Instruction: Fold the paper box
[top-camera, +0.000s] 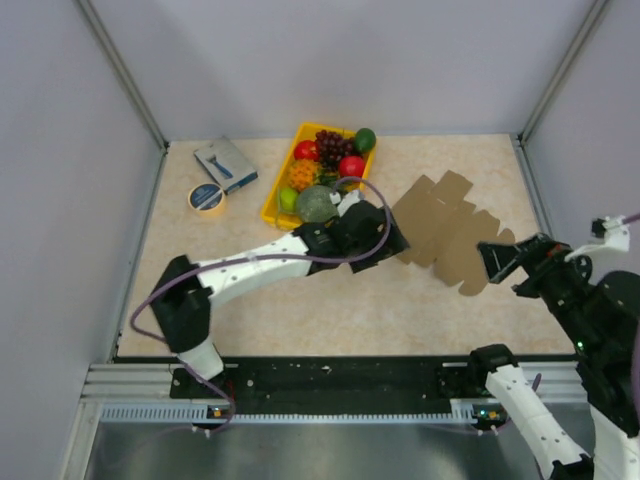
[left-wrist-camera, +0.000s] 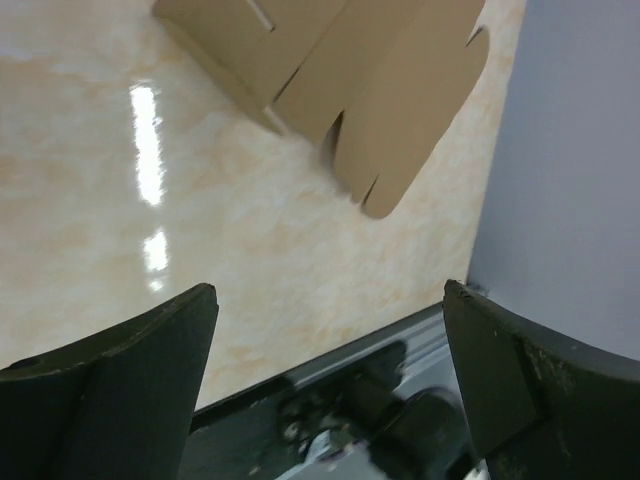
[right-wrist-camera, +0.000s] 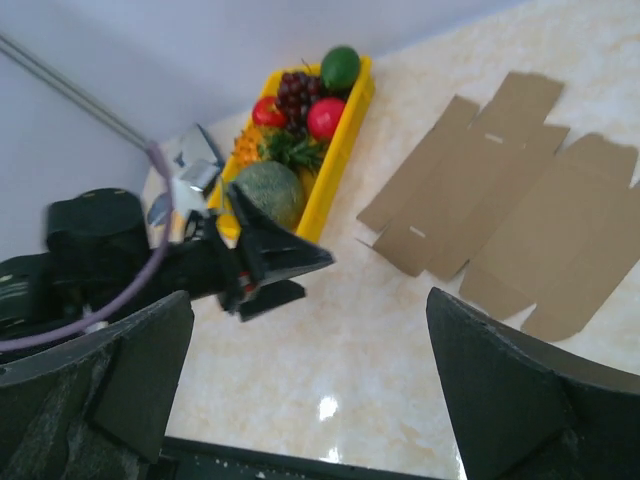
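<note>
— The paper box?
— Seen flat on the surface, three o'clock from the left hand; that and the right hand are spread, empty. One half is best pinned, the other lifted.

Nothing can be read in any of the 3 views. The small blue-grey box has a white label, but its print is too small and blurred to read. The paper box shows plain brown card.
</note>
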